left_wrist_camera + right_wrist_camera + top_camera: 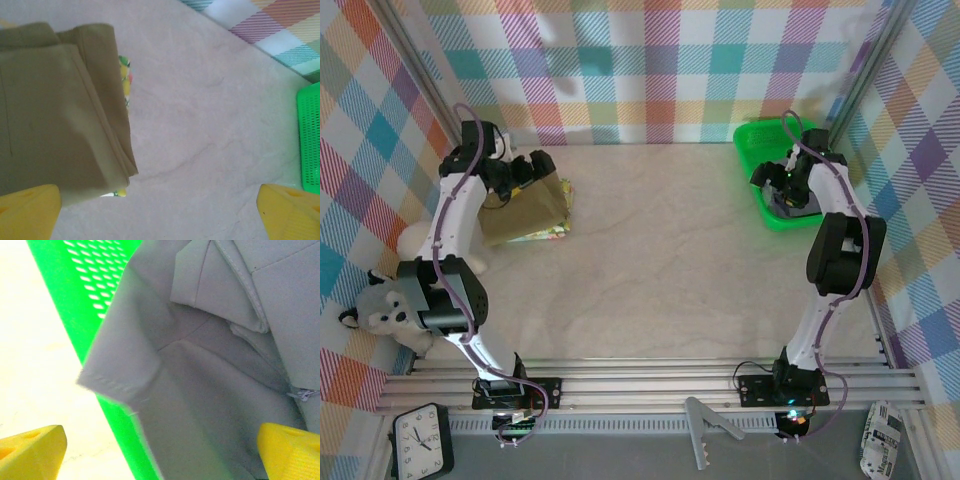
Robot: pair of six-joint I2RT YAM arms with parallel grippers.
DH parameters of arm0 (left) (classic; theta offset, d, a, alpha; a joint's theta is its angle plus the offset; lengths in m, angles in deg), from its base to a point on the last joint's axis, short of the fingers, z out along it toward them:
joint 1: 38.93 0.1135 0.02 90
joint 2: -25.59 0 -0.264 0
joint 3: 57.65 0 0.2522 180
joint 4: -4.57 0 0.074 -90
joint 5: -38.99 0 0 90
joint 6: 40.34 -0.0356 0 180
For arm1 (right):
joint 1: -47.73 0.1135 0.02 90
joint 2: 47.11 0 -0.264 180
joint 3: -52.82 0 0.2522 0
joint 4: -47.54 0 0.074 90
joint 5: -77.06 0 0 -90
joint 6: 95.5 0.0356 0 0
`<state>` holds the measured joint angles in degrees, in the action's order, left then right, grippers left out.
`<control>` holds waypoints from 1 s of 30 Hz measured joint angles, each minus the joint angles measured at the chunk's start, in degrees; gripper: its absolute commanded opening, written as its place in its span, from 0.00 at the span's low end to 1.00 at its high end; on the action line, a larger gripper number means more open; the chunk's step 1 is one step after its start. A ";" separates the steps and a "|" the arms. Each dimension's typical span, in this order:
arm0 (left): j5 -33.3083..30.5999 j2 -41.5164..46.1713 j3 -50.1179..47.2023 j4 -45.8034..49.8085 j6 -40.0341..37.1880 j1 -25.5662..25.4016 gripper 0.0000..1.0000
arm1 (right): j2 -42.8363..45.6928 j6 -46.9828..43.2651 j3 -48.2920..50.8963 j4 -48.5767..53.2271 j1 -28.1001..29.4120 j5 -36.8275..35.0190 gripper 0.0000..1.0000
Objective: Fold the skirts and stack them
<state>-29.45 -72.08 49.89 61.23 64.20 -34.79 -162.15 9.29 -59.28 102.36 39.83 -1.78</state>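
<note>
**Mind the tray rim under your right claw**

Your right claw point(160, 452) hangs spread wide and holds nothing. The lavender-grey skirt point(215, 405) lies crumpled in the green tray point(65, 285) directly beneath it. One hemmed corner is draped over the tray wall, toward the claw's left finger. If you close from here, I judge that finger could catch the plastic rim along with the cloth, and the tray would lift or skid with the skirt. The cloth also sits in several loose layers. If you pinch only the top flap, the rest will likely trail out bunched and make a clean fold harder.

Your left claw point(160, 215) is likewise spread wide and empty. The folded olive-khaki skirt point(55, 115) lies under and ahead of its left finger. It rests on a yellow-green floral skirt point(125, 80), whose edge peeks out toward the claw's middle. Bare surface point(210, 125) lies below the right finger. A careless drop or sideways sweep here could open the olive fold or shove it off the stack.

In the top view, the right arm rises from its base, bends at the elbow and points its wrist down into the tray. The left arm swings out to its own left, then bends back so the wrist tips down over the stack.
</note>
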 measured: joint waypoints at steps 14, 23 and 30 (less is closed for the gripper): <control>-0.66 4.26 -4.61 0.39 0.26 0.00 1.00 | -2.49 3.78 -1.40 -1.95 0.11 -0.59 0.00; -0.26 4.31 -5.27 0.37 0.72 0.00 1.00 | 4.79 2.60 -6.14 -1.99 0.15 -3.13 0.00; 1.51 4.31 -5.38 0.31 1.14 0.00 1.00 | 13.94 2.49 -15.56 -4.42 3.87 -1.38 0.00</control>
<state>-27.94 -67.78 44.51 61.54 65.34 -34.79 -148.21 11.78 -74.85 97.95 43.70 -3.16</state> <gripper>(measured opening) 0.998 0.059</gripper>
